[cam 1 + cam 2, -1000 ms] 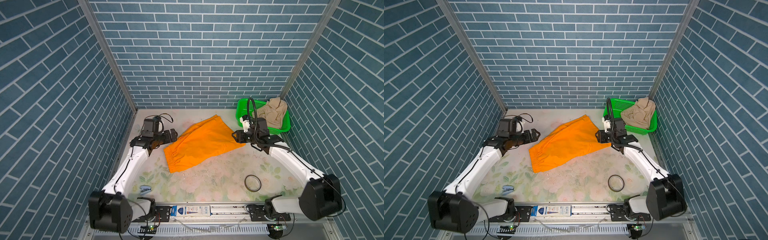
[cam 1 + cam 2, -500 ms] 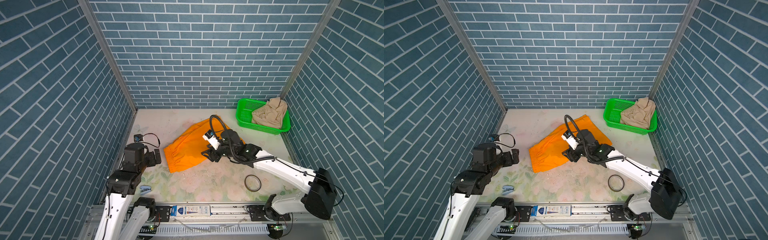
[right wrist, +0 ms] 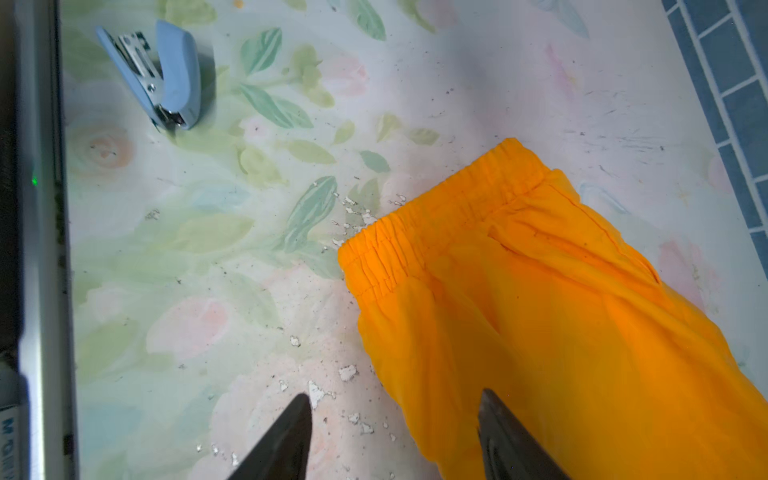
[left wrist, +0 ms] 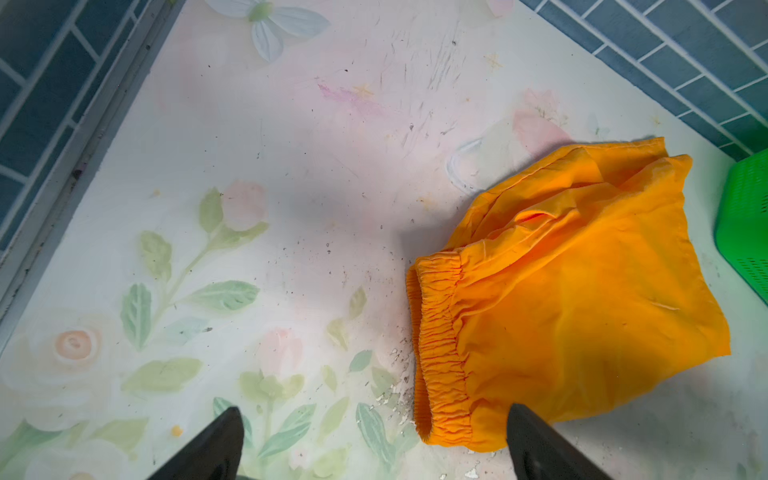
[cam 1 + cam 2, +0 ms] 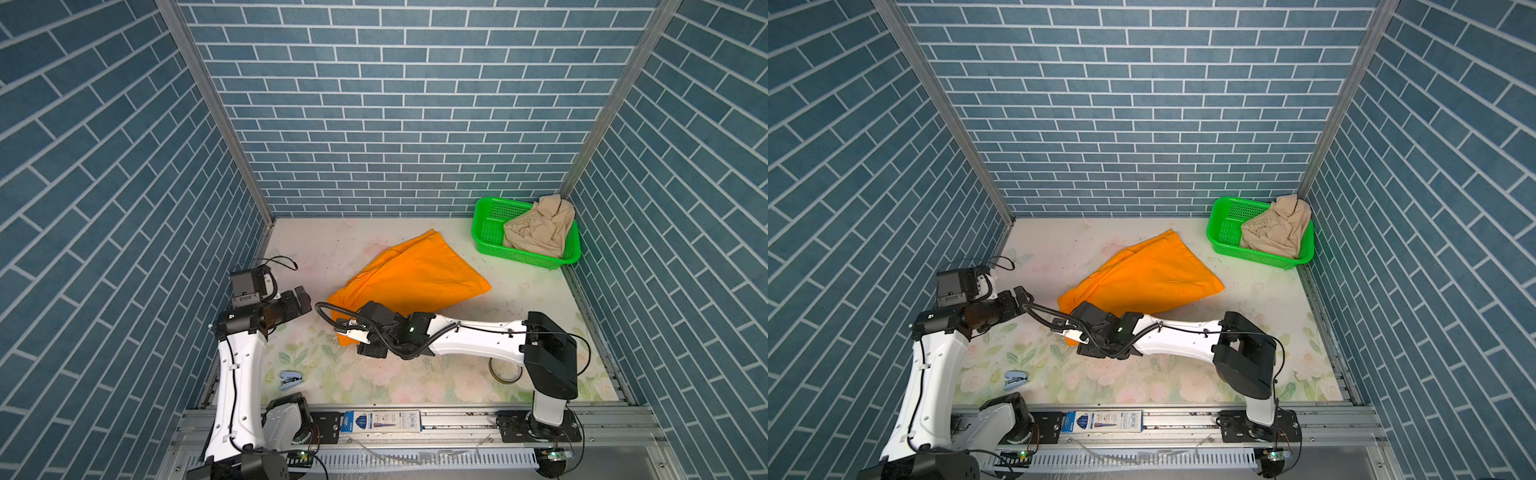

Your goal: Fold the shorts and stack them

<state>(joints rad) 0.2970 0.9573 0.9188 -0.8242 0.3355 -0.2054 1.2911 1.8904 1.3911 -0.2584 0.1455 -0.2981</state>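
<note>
The orange shorts (image 5: 411, 278) (image 5: 1142, 274) lie spread on the flowered table, gathered waistband toward the near left. The beige shorts (image 5: 536, 228) (image 5: 1275, 228) sit crumpled in the green basket (image 5: 486, 224) at the back right. My right gripper (image 5: 347, 336) (image 3: 395, 399) is open at the waistband's near corner, one finger over the orange shorts (image 3: 561, 311), the other over bare table. My left gripper (image 5: 301, 297) (image 4: 374, 415) is open just left of the waistband, holding nothing; the orange shorts (image 4: 561, 291) reach one fingertip.
A blue stapler (image 5: 289, 379) (image 3: 166, 79) lies near the front left. A tape ring (image 5: 505, 372) is partly hidden under the right arm. Brick walls close in three sides and a metal rail (image 5: 457, 419) runs along the front. The basket's corner (image 4: 744, 220) shows beyond the shorts.
My right arm swung from beside the basket across to the shorts' near waistband corner, its jaws widening. My left arm drew back toward the front, then came forward beside the waistband.
</note>
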